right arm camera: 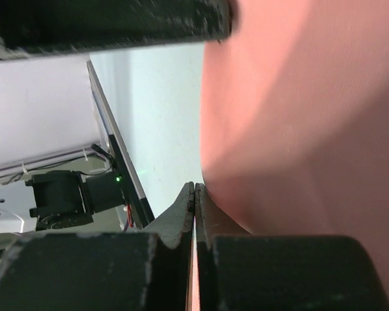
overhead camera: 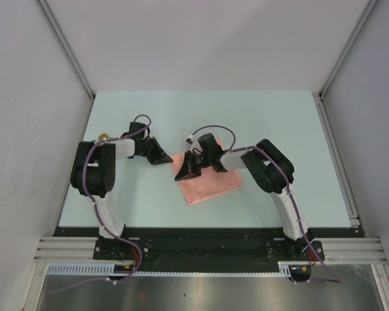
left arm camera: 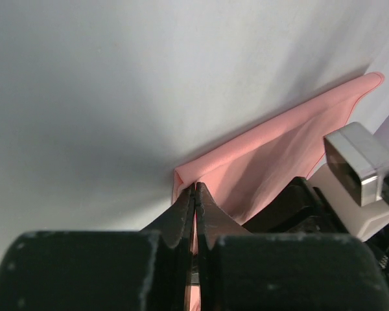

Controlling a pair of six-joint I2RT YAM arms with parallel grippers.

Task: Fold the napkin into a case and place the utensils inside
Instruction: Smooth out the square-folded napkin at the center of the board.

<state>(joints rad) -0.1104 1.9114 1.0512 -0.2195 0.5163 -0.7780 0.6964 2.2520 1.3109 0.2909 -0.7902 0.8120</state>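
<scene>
— Table (overhead camera: 259,123) and cloth, how do they lie?
— Pale green table; the napkin (overhead camera: 211,184) lies flat near its middle, between the two arms.
— And the left gripper (left arm camera: 195,189)?
— Pinched together on the napkin's far-left corner, pink showing between the fingers.
— The right gripper (right arm camera: 194,188)?
— Closed tight on the napkin's left edge, a thin pink sliver caught between its fingers.

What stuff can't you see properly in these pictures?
- The spoons: only a brown rounded end shows behind the left arm, top view.
- The napkin, top view: its far left part is hidden under the right fingers and wrist.
- Left wrist view: the left fingers cover the edge they pinch.
- Right wrist view: the napkin is blurred close up and cut off by the frame's right edge.
</scene>
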